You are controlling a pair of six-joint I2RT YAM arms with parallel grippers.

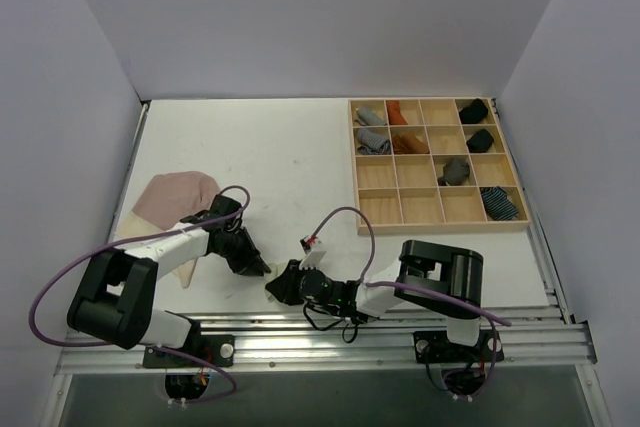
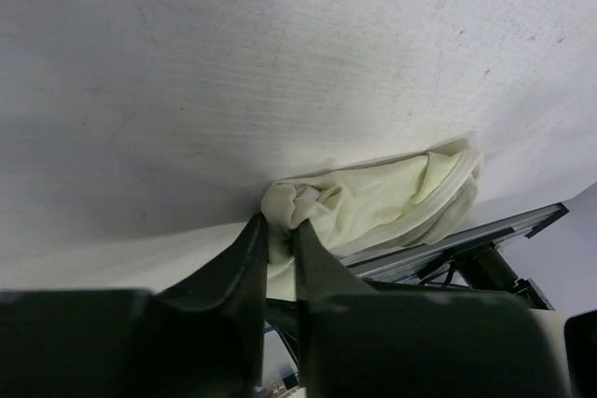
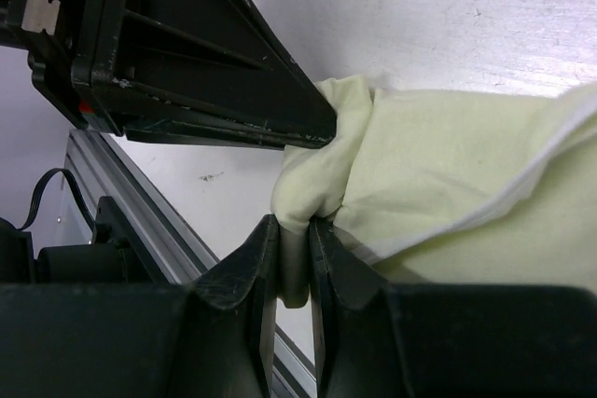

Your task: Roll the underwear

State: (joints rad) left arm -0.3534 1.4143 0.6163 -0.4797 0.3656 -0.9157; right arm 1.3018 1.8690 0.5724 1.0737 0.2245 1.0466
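The pale yellow-green underwear (image 2: 382, 198) (image 3: 448, 156) lies bunched on the white table near its front edge. My left gripper (image 2: 280, 223) (image 1: 258, 265) is shut on a fold at one end of it. My right gripper (image 3: 294, 223) (image 1: 278, 285) is shut on a neighbouring fold, with the left gripper's black finger (image 3: 187, 53) just above it. In the top view both gripper heads meet over the cloth and hide nearly all of it. The dusty pink underwear (image 1: 175, 195) lies flat at the left, partly under the left arm.
A wooden compartment tray (image 1: 437, 209) sits at the back right and holds grey (image 1: 372, 117), rust (image 1: 398, 112), black (image 1: 474, 109) and blue-striped (image 1: 498, 203) rolls. An aluminium rail (image 1: 330, 332) runs along the near table edge, close under both grippers. White walls enclose the table.
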